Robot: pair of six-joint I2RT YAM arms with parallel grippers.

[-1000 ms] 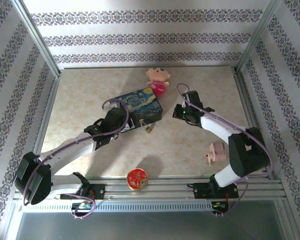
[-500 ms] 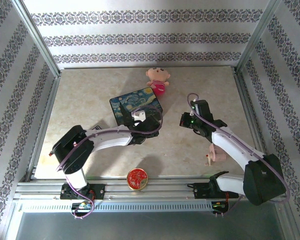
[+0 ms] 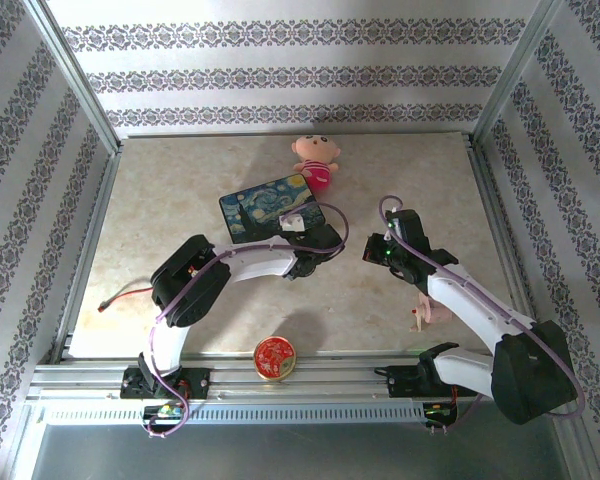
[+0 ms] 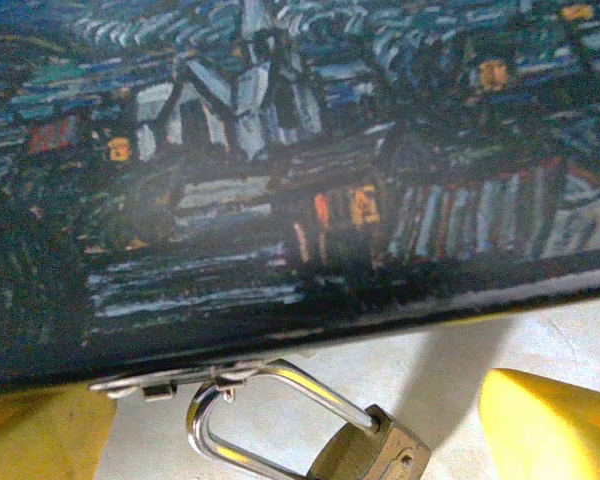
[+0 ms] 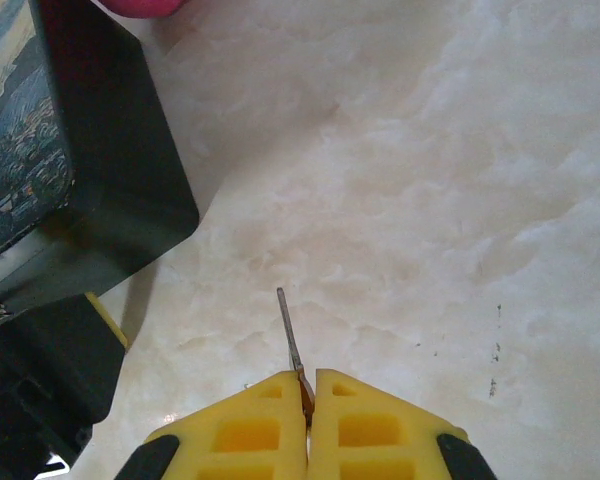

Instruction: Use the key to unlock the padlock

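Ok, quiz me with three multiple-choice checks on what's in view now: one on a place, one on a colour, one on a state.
1. Where does the padlock hang?
A. on a wall hook
B. on the hasp at the edge of the blue painted tin box
C. on a chain

2. What colour is the lid of the round tin?
A. red
B. green
C. silver

3. How does the right tool stand?
A. wide open
B. shut on nothing
C. shut on the key

Answers:
1 B: the left wrist view shows it looped through the hasp.
2 A: the top view shows a red lid.
3 C: the yellow pads meet, with the key's blade sticking out between them.
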